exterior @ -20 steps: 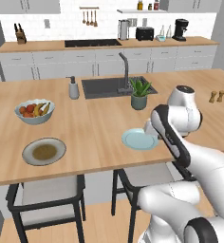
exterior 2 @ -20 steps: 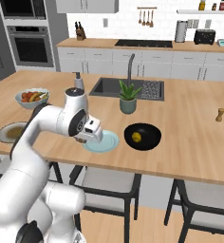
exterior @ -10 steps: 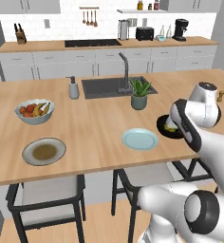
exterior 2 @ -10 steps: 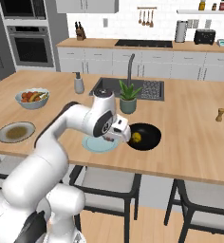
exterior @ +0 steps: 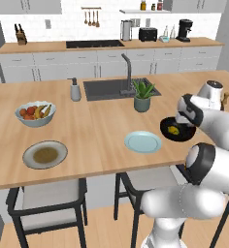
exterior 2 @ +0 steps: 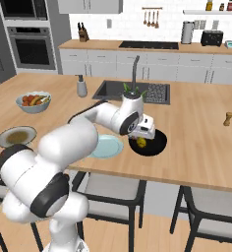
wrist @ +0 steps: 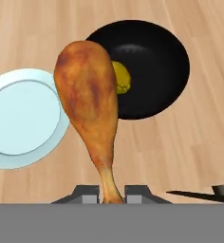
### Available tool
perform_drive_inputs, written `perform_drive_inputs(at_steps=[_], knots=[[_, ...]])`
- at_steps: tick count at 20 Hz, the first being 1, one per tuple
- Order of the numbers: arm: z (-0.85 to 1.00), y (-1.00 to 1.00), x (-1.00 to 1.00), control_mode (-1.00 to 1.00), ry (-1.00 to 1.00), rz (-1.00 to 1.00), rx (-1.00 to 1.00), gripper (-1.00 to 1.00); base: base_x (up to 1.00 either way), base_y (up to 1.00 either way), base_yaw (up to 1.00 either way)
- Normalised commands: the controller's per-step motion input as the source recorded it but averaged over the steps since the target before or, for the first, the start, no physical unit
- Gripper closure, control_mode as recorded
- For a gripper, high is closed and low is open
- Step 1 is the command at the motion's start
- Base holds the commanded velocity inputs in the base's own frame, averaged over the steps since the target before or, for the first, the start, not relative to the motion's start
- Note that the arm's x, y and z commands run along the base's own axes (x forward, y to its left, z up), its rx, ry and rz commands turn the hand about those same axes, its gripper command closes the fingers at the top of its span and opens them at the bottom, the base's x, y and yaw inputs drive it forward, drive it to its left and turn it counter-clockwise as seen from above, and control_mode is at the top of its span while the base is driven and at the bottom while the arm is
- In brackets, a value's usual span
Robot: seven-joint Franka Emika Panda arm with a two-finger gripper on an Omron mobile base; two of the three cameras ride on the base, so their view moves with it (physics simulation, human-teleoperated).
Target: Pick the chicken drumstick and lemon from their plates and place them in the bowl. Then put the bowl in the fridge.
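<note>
Overhead, white cabinets and a far counter with a coffee maker (exterior: 185, 29) and toaster (exterior: 147, 34) back the room; a black wall oven (exterior 2: 31, 47) stands far left. Nearer, the wooden island (exterior: 102, 126) carries a sink (exterior: 109, 88), a potted plant (exterior: 143, 96), a fruit bowl (exterior: 35, 114), a grey plate (exterior: 45, 154) and a pale blue plate (exterior: 142, 142). Right of the blue plate sits the black bowl (wrist: 156, 61), with the lemon (wrist: 121, 78) inside. Gripper (wrist: 112, 194) is clamped on the bone end of the chicken drumstick (wrist: 90, 102), which hangs above the gap between blue plate and bowl, over the bowl's near-left rim.
</note>
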Motion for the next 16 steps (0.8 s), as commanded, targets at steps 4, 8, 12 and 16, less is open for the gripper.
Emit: perform_drive_inputs(at_steps=[4,8,12,16], knots=[[-0.33,-0.4,0.62,-1.0,0.0,0.13,0.0,1.0,0.0,0.0,0.0],[-0.45,-0.31,0.61,-1.0,0.0,0.12,0.0,1.0,0.0,0.0,0.0],[-0.43,-0.19,0.59,-1.0,0.01,0.12,0.0,1.0,0.0,0.0,0.0],[-0.28,-0.03,0.54,-1.0,0.09,0.06,0.0,1.0,0.0,0.0,0.0]])
